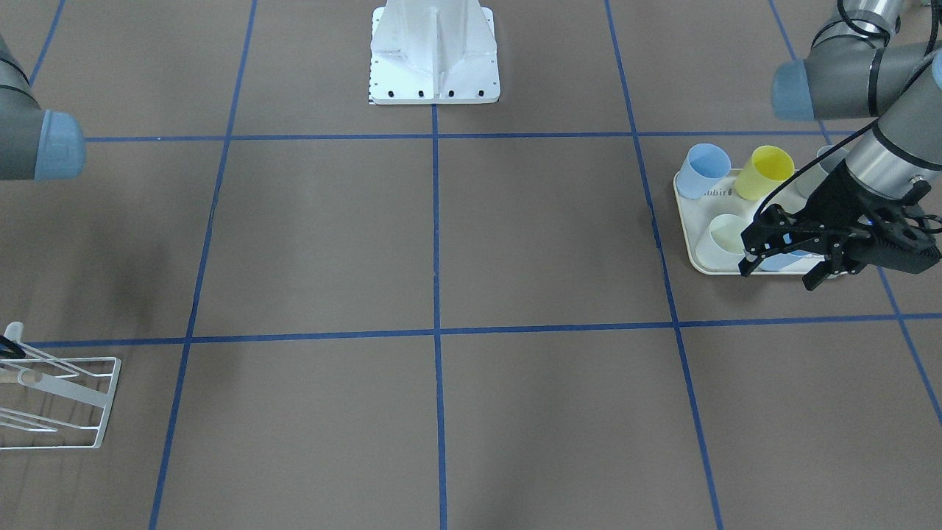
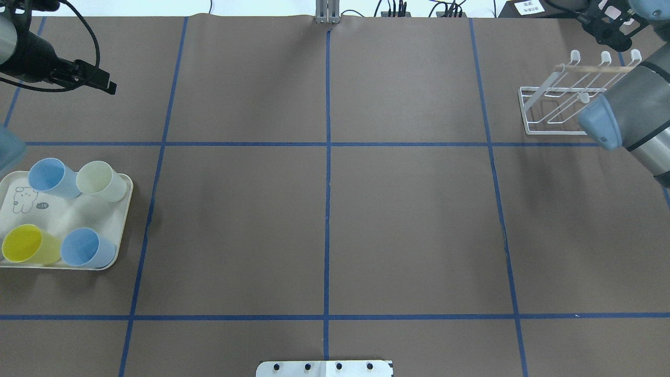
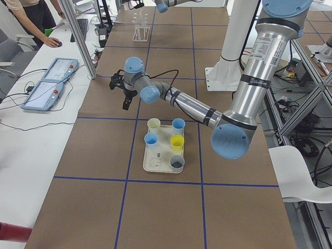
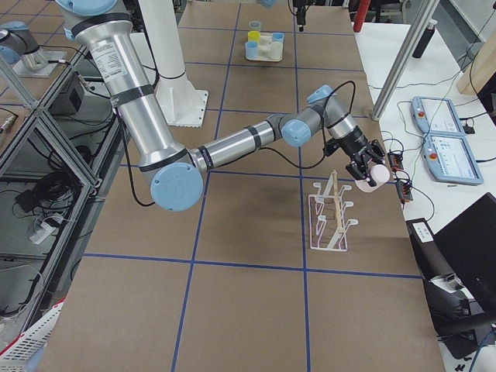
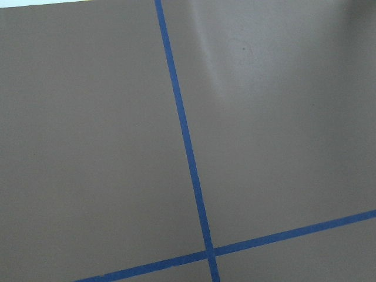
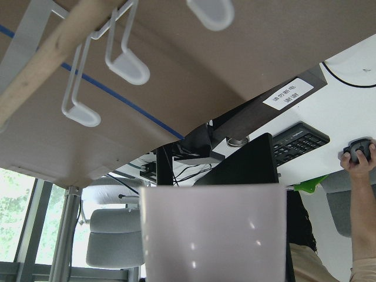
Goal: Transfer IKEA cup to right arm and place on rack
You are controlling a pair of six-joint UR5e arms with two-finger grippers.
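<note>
**Step in hand.** The hand-over looks complete and the placing step is under way. My right pincer (image 4: 363,167) grasps the cup (image 4: 373,173), pale with a pinkish tint, and holds it in the air just beside the top of the rack (image 4: 332,208), off the desk (image 2: 408,220). My left pincer (image 1: 780,275) is released and carries nothing; its fingers stand apart above the desk near the tray (image 2: 63,217).

**Next move.**
1. Turn the cup so that its mouth faces a free prong. No other cup shows on the rack.
2. Line the mouth up with the prong's axis, then slide the cup on along the slant rather than straight down.
3. Let go only once the prong bears the cup.

The rack is light wire, so a sideways push could shift or tip it.

**What each view adds.**
- The exterior right view alone shows cup, right pincer and rack together, and so gives their spacing.
- The right wrist view shows the cup wall filling the lower middle, with the white prong tips and the wooden dowel above it. It shows no fingers.
- The overhead view crops the right pincer at its top corner and shows no cup there. It shows four cups on the tray.
- The exterior left view shows a fifth, grey cup on the tray, and places the left pincer beyond the tray, not over it as the front-facing view suggests.
- The left wrist view shows only bare desk and blue tape lines.
</note>
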